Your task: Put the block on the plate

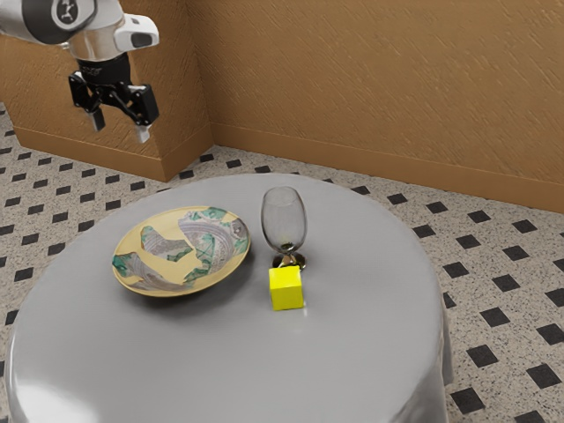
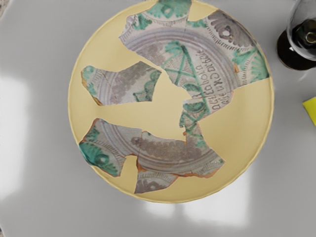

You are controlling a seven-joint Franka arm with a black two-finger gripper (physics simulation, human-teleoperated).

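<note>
While the block (image 1: 286, 289) rests near the plate (image 1: 176, 256), my gripper (image 1: 120, 128) hovers; fingers stand parted.

Looking at a round table (image 1: 203, 361), draped in smooth grey cloth, hanging in folds at 4 o'clock in the exterior view. Holds 3 things: a pale-yellow plate (image 1: 176, 264) with grey-and-green patterned patches; at 3 o'clock from it, an upright clear glass (image 1: 284, 216) on a dark foot; at 6 o'clock from the glass, near its foot, a yellow block (image 1: 286, 289).
</note>
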